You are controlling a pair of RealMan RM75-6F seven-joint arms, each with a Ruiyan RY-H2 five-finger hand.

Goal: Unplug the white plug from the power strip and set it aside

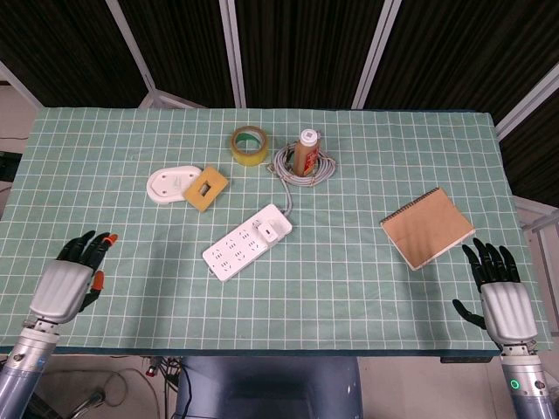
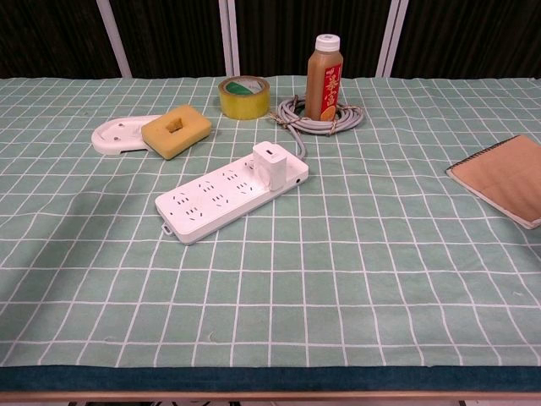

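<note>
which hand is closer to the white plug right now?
The left hand, over the table's near-left area; the right hand sits farther from the white plug, at the near-right edge.
</note>
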